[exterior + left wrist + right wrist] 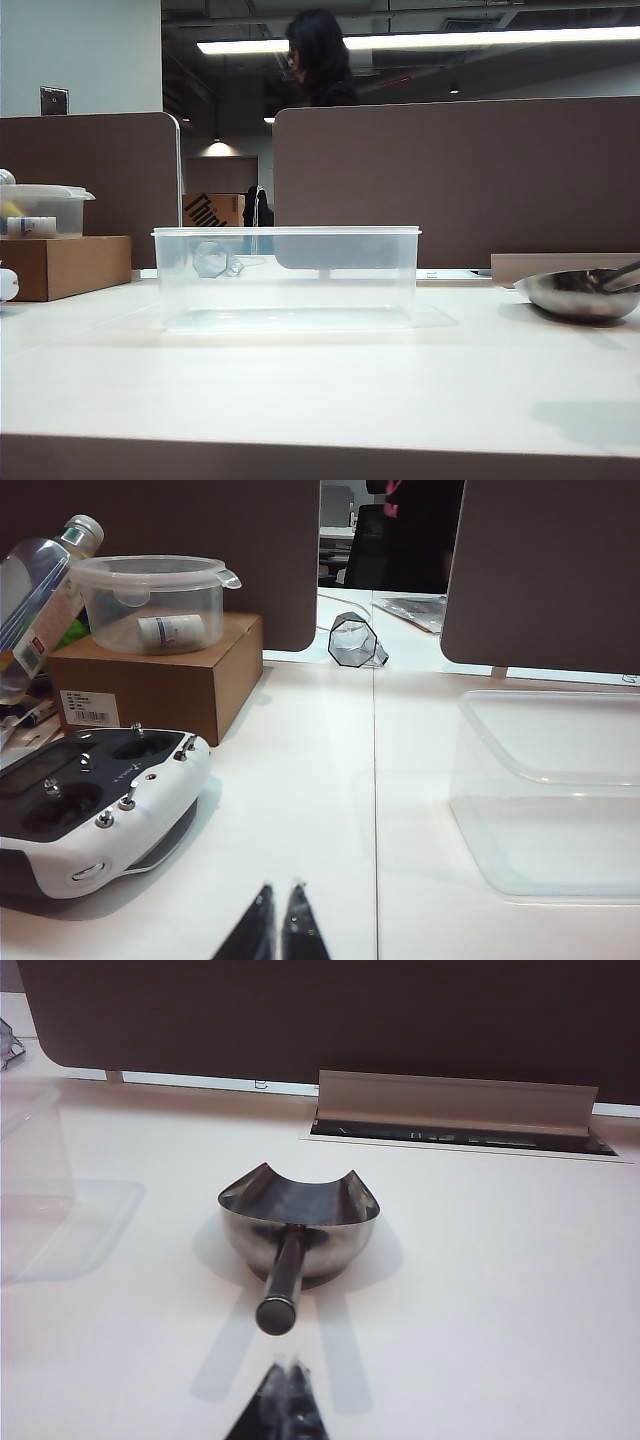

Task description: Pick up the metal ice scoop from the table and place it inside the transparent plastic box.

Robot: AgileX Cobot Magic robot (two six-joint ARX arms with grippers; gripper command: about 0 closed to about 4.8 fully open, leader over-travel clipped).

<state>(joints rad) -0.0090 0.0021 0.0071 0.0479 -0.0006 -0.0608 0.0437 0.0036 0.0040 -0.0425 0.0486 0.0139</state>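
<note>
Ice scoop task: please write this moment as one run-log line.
metal ice scoop: on table, untouched | transparent plastic box: empty | left gripper: shut, idle | right gripper: shut, behind scoop handle

There was one scoop (298, 1222) on the bench (300, 380), and one large clear box (287, 278). One smaller lidded tub (153, 602) sat on one cardboard box (165, 675); inside the tub one small white container (170, 630) could be counted. One remote controller (85, 805) and one bottle (40, 590) were near that cardboard box. One faceted glass object (352, 642) stood farther back. Two partition panels (455, 180) rose behind the bench, with one person (320, 58) beyond them. Two pincers showed, the left (279, 920) and the right (280, 1400), each with its tips together.
</note>
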